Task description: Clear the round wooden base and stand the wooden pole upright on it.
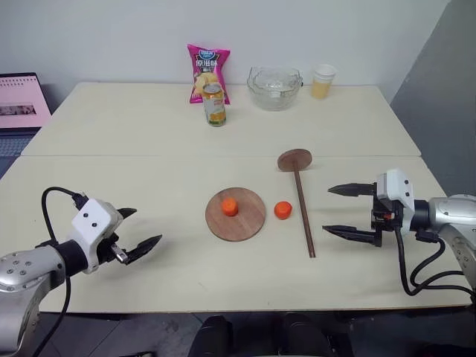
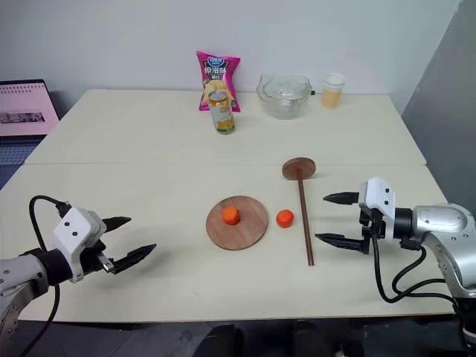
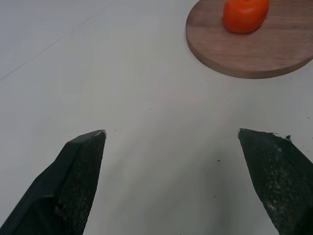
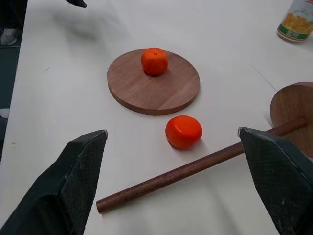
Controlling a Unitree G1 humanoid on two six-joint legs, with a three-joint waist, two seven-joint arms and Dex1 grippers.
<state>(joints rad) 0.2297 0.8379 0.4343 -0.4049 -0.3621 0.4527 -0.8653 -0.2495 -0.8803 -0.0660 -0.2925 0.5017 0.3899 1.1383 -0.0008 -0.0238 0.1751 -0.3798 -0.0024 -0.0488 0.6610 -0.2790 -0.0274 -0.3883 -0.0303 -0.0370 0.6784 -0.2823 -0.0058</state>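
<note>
Nearest to the robot, the left pincer (image 1: 141, 232) hangs over the pale bench (image 1: 149, 171) at about 8 o'clock from the base, its two black fingers spread wide and holding nothing; the right pincer (image 1: 349, 212) waits at about 3 o'clock, also released and empty, with its jaws facing the pole, probably so that each arm can reach in from its own side. Between them lies the large flat reddish-brown round wooden base (image 1: 245, 223), and a small orange fruit (image 1: 230, 207) sits near its centre, so the hole is covered and the base is not yet clear. A second small orange fruit (image 1: 282, 210) rests on the bench just beside the base at 3 o'clock, between base and pole. The thin dark-brown wooden pole (image 1: 303, 212) lies flat, its small disc end pointing to 12 o'clock. Far behind stand a yellow printed tin can (image 1: 215, 104), a pink crisp bag (image 1: 207, 71), a clear glass bowl (image 1: 274, 88) and a plastic cup with yellow drink (image 1: 323, 81), all well apart from the work.
</note>
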